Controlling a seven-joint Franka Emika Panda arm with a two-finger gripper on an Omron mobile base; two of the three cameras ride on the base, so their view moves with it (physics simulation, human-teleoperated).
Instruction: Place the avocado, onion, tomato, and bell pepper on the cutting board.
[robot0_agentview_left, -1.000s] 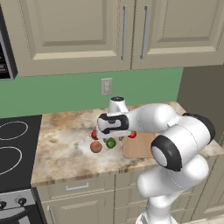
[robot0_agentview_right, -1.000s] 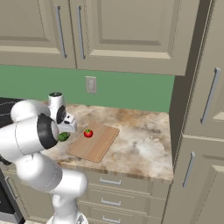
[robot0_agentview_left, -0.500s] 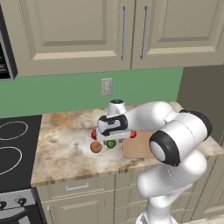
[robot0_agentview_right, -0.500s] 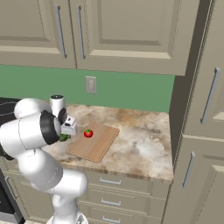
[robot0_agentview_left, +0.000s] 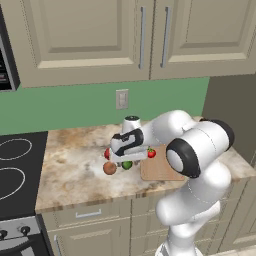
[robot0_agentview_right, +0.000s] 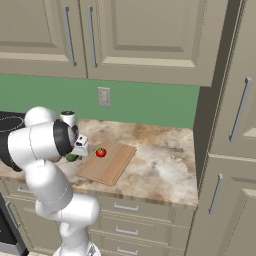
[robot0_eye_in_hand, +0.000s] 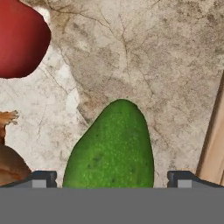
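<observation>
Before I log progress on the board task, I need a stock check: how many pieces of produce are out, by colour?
Red: 2, the tomato on the cutting board, and the bell pepper on the counter
Green: 1, the avocado
Brown-orange: 1, the onion
Total: 4

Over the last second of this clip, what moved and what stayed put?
The arm's elbow swung a little; the pincer hardly shifted, open and straddling the avocado on the counter. Nothing was gripped or released. The tomato stayed on the cutting board; the onion and bell pepper stayed on the counter.
</observation>
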